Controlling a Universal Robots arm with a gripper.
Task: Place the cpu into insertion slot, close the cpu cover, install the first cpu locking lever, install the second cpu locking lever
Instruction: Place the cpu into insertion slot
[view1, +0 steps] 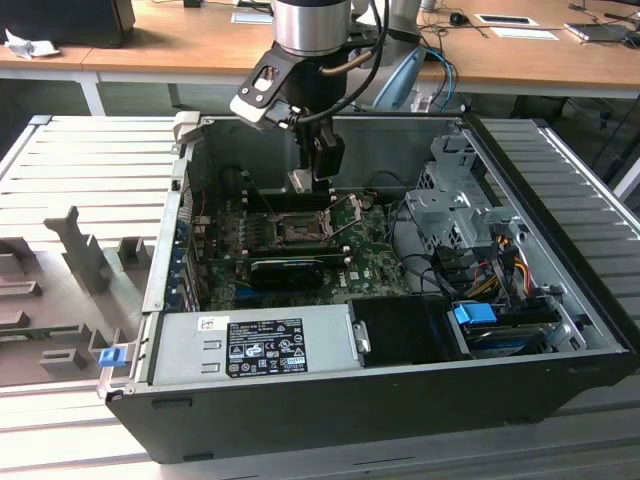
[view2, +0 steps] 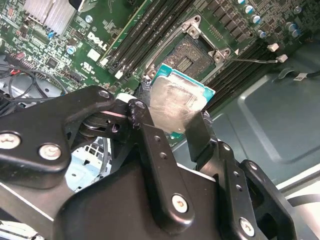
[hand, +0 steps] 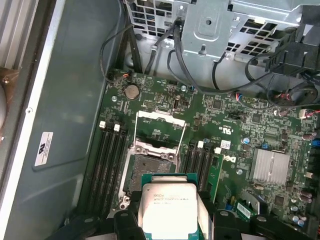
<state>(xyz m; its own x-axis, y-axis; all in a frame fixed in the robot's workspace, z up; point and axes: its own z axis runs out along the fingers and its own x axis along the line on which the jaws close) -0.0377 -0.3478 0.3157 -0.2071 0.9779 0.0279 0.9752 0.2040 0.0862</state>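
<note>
Gripping: the gripper (view1: 306, 180) has its fingers (view2: 150, 137) clenched on opposite edges of the cpu (view2: 177, 100), grey metal top showing.
Exterior view's left: a grey fixture tray (view1: 60, 270) lies beside the open computer case (view1: 300, 400).
Middle: the cpu hangs in the air over the green motherboard (view1: 370, 262), near the insertion slot (view1: 297, 232) and apart from it.
Cpu cover (hand: 161, 115): swung up, the socket bare.
Exterior view's right: a metal drive cage (view1: 450, 195) stands inside the case.
</note>
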